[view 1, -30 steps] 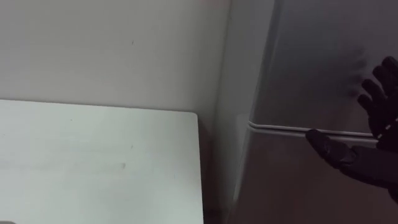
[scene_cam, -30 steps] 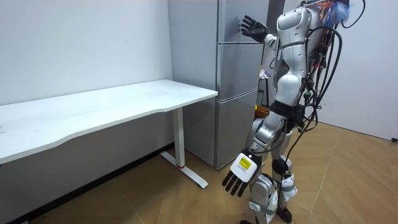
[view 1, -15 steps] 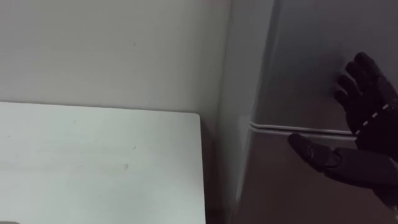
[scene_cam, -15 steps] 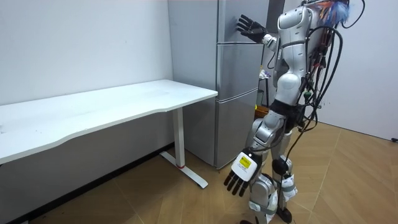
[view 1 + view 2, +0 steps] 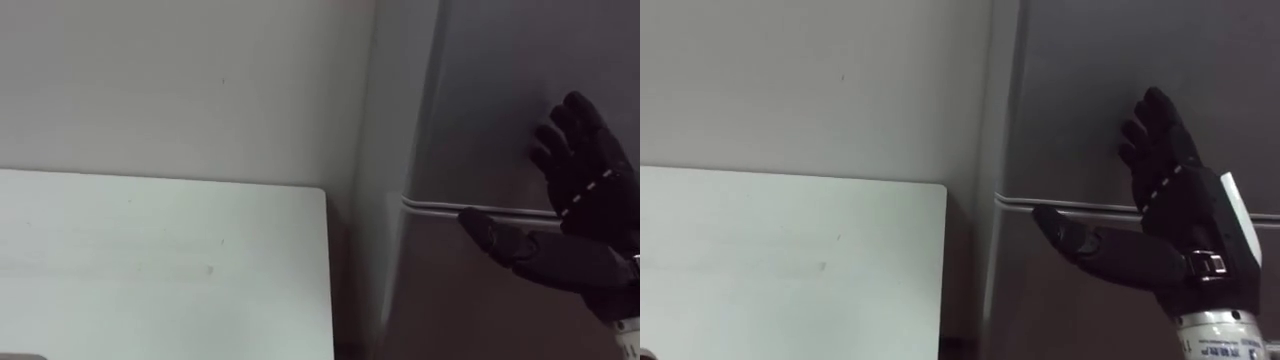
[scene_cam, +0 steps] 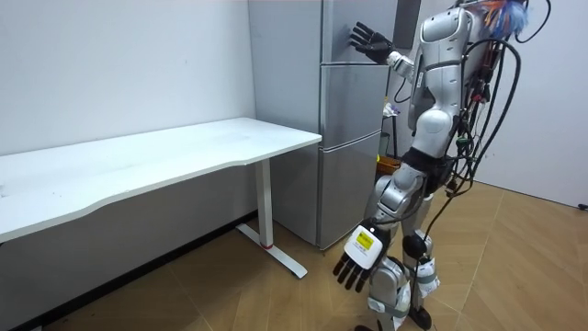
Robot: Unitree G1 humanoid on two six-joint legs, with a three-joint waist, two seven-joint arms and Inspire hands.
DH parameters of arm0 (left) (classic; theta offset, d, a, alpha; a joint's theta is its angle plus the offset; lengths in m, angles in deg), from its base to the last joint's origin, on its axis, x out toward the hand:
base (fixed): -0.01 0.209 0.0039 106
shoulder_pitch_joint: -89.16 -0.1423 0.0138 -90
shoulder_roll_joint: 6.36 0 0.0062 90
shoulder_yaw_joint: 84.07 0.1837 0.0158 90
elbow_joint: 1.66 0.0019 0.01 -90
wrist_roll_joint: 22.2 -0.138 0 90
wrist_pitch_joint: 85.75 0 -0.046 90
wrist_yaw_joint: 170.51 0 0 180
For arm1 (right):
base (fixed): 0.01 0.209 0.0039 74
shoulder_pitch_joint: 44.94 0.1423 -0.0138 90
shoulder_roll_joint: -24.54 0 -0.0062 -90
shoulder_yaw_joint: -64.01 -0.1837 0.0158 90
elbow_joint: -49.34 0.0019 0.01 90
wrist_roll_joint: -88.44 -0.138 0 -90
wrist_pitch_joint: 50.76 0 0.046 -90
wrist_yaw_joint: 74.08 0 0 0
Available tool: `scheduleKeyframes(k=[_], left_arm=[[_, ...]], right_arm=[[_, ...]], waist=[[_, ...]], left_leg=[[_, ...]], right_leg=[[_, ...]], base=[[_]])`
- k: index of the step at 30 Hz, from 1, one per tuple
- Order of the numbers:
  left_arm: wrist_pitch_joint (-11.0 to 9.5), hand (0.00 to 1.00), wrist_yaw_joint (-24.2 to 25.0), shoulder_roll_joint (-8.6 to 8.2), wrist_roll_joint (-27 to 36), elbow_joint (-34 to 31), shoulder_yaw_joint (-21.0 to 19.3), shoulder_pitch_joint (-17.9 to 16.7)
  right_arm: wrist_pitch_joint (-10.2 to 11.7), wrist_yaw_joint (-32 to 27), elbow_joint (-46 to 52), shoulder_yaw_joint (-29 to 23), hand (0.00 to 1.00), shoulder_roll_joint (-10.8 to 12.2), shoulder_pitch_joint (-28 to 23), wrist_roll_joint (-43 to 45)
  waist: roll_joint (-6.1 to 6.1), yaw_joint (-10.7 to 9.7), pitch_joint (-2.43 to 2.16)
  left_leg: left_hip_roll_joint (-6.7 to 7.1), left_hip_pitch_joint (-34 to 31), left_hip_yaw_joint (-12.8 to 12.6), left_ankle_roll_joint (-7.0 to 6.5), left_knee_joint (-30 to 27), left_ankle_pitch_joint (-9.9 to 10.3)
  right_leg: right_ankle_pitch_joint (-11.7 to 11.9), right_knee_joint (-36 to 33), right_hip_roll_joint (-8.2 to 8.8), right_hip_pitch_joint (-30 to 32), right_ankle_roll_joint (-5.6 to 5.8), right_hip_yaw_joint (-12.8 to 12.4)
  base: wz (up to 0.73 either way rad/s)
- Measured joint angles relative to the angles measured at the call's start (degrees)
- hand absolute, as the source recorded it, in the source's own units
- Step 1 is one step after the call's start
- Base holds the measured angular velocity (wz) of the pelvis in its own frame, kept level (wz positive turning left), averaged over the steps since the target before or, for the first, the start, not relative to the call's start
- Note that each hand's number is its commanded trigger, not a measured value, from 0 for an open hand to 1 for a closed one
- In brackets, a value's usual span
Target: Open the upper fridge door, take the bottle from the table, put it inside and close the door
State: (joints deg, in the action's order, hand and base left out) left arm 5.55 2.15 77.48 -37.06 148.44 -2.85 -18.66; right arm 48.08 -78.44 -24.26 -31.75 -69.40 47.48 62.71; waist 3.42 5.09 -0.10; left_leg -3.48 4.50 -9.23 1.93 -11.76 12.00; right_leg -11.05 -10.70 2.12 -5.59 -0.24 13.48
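Left: white tabletop [image 5: 150, 270], its right edge near the grey fridge [image 5: 480, 90]. Centre: the seam [image 5: 440, 207] between the fridge's upper and lower doors, both closed. Right: the right hand [image 5: 585, 215] is raised before the upper door, fingers spread and straight, thumb at the seam, holding nothing. Room view: the left hand [image 6: 354, 267] hangs low beside the thigh, fingers relaxed, empty.
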Motion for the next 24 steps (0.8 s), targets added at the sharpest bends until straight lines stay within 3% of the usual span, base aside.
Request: scheduleKeyframes(k=[11, 15, 24], left_arm=[[-0.46, 0.00, 0.19, 0.02, -0.79, -0.61, -0.08, 0.23], [-0.42, 0.00, 0.05, 0.02, -1.05, -2.03, -0.96, -0.02], [-1.46, 0.00, -1.22, -0.04, -1.07, -4.95, -4.68, -2.51]], right_arm=[[0.00, -0.95, 0.05, -1.70, 0.00, 0.00, -0.05, -1.03], [-0.47, -1.41, 0.01, -5.48, 0.00, 0.00, -0.27, -1.88], [-1.39, -5.88, -2.10, -18.32, 0.00, -0.24, -1.57, -4.51]], waist=[[-0.10, -1.00, -0.02], [0.19, -2.56, -0.31], [0.34, -6.46, -0.22]], left_leg=[[0.10, -0.40, 0.42, -0.01, -0.38, 0.00], [0.28, -0.79, 1.22, -0.04, -0.60, -0.02], [0.22, -0.38, 0.91, -0.03, 0.00, -0.01]], right_leg=[[0.00, 0.19, 0.03, 0.06, 0.02, 0.28], [0.06, 0.11, 0.12, 0.02, 0.11, 0.88], [0.02, 0.95, -0.01, -0.16, 0.17, 0.62]], base=[[0.02], [0.09], [-0.02]])
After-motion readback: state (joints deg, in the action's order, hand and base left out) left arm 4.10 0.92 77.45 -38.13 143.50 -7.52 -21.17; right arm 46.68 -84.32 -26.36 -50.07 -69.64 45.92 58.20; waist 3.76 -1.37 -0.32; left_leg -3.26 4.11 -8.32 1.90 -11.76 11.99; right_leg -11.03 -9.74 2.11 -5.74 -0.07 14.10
